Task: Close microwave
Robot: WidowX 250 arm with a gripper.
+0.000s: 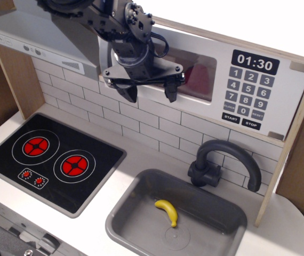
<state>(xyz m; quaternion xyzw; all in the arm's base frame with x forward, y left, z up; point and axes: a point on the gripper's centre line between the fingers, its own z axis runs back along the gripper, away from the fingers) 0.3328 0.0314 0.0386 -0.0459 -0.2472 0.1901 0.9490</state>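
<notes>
A: What writing can be read?
B: The microwave (232, 80) shows "01:30" on its black display, with grey number keys below and "START" and "STOP" at the bottom; the "CLOCK" and "RESET" keys are barely legible.
A: How does the microwave look, and where is it?
B: It sits at 12 to 2 o'clock, above the faucet (224, 162); its light-grey door has a clear window with something red behind it.
A: And the gripper (151, 94)?
B: Its two dark fingers (171, 92) are spread wide, holding nothing, right in front of the door's left part.
A: Anything hidden?
B: The arm covers the door's left edge, so its handle is unseen.
A: Elsewhere?
B: A banana (167, 211) lies in the sink (136, 200) at 6 o'clock.
</notes>
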